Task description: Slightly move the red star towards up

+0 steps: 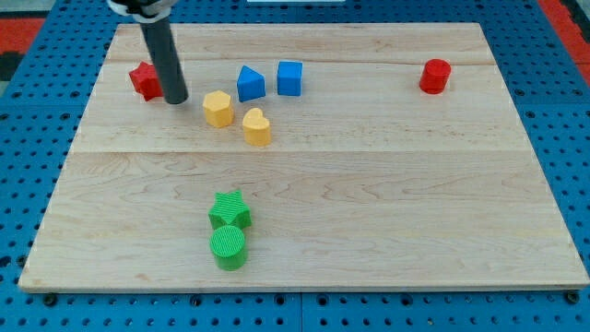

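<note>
The red star (144,80) lies far back on the left of the board (369,184), close to its left edge and not far from the far edge. My tip (176,99) rests on the wood just right of the star and a touch nearer, the rod rising straight up and partly covering the star's right side; whether it touches the star I cannot tell. There are no jaws here to be apart or together: the arm ends in a plain rod, and it holds nothing.

That spot looks like a lead-in, I judge: to send the star farther away, the tip needs to get to its near side and push from there, and it is not yet squarely under it. Only a short shove is wanted, since little board remains beyond the star.

The other blocks are out of the way. A yellow hexagon (218,108) and a yellow heart (257,127) sit right of the tip, with a blue block (250,83) and a blue cube (289,78) behind them. A red cylinder (434,76) stands far right. A green star (230,211) and a green cylinder (228,247) touch each other near the front.
</note>
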### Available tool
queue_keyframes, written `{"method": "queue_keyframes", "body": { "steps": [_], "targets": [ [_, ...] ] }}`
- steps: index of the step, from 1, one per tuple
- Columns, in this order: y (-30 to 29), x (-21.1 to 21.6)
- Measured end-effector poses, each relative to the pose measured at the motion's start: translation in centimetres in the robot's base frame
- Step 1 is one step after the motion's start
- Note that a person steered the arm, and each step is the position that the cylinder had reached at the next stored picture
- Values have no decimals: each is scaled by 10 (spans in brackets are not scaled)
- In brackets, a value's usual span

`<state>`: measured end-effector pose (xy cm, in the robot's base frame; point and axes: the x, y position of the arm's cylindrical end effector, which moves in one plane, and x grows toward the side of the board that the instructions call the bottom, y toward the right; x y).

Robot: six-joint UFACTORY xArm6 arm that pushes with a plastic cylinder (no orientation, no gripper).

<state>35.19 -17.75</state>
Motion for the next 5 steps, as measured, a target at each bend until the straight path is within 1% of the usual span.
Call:
{"method": "queue_keyframes", "body": {
  "steps": [2, 4, 5],
  "targets": [
    [-68, 0],
    [-53, -29],
    [-22, -24]
  ]
}}
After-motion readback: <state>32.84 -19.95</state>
